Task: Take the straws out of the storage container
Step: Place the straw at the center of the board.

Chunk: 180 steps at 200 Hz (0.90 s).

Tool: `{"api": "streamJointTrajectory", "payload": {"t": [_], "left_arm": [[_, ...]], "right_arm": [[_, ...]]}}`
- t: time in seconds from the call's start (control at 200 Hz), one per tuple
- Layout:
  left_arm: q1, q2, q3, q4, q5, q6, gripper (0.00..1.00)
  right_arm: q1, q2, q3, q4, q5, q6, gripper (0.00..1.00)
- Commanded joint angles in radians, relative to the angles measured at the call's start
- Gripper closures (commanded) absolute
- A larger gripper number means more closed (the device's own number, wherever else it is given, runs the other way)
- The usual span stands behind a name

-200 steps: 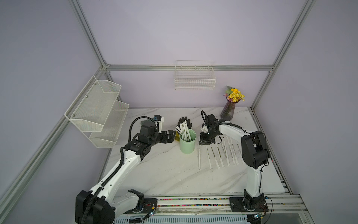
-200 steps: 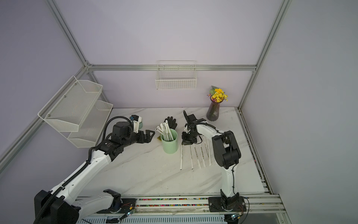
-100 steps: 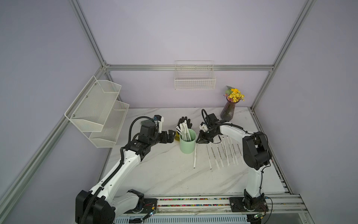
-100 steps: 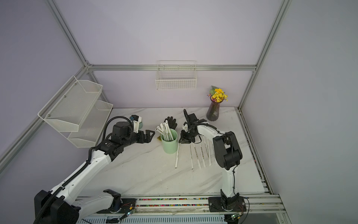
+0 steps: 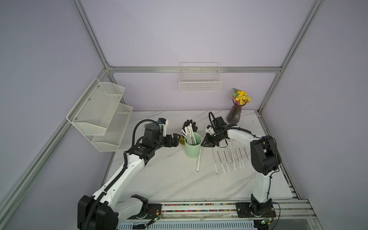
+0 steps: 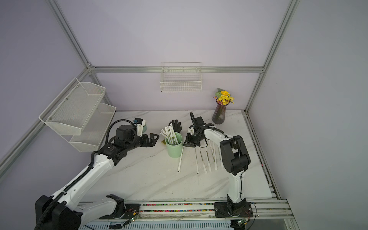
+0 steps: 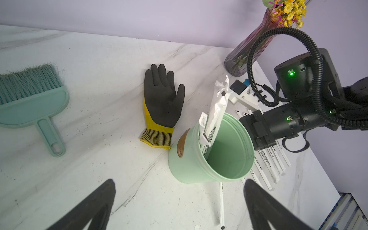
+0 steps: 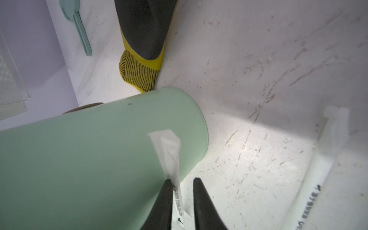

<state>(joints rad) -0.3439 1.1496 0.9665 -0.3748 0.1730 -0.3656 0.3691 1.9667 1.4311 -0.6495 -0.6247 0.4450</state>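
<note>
~5 straws [image 5: 190,135] in 1 storage container [image 5: 192,152], L end effector [image 5: 176,139] agape, R end effector [image 5: 203,143] ajar, both empty

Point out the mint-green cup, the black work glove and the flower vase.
mint-green cup [image 5: 192,151]: in a top view, on its outer wall.
black work glove [image 7: 162,103]: left wrist view, on its palm.
flower vase [image 5: 234,115]: in a top view, on its glass body.

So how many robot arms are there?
2. The left arm reaches toward the green cup from one side. The right arm bends in from the opposite side. None seems hidden.
</note>
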Motion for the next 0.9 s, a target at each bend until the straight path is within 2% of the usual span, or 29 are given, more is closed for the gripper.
{"api": "streamJointTrajectory", "payload": {"t": [0.0, 0.28, 0.515, 0.66, 0.745, 0.895], "left_arm": [[-0.003, -0.021, -0.023, 0.037, 0.010, 0.001, 0.00], [-0.003, -0.020, -0.023, 0.037, 0.011, 0.001, 0.00], [-0.003, -0.024, -0.023, 0.037, 0.009, 0.000, 0.00], [-0.003, -0.024, -0.022, 0.034, 0.010, -0.001, 0.00], [-0.003, -0.025, -0.022, 0.034, 0.011, -0.001, 0.00], [-0.003, -0.021, -0.022, 0.038, 0.008, -0.003, 0.00]], "right_arm": [[-0.008, -0.040, -0.019, 0.058, -0.035, 0.034, 0.77], [-0.013, -0.054, -0.060, 0.147, -0.088, 0.091, 0.76], [-0.017, -0.086, -0.073, 0.144, -0.068, 0.097, 0.76], [-0.017, -0.118, -0.071, 0.107, 0.018, 0.096, 0.76], [-0.014, -0.158, -0.046, 0.030, 0.115, 0.030, 0.77], [0.012, -0.285, -0.037, 0.026, 0.238, -0.027, 0.77]]}}
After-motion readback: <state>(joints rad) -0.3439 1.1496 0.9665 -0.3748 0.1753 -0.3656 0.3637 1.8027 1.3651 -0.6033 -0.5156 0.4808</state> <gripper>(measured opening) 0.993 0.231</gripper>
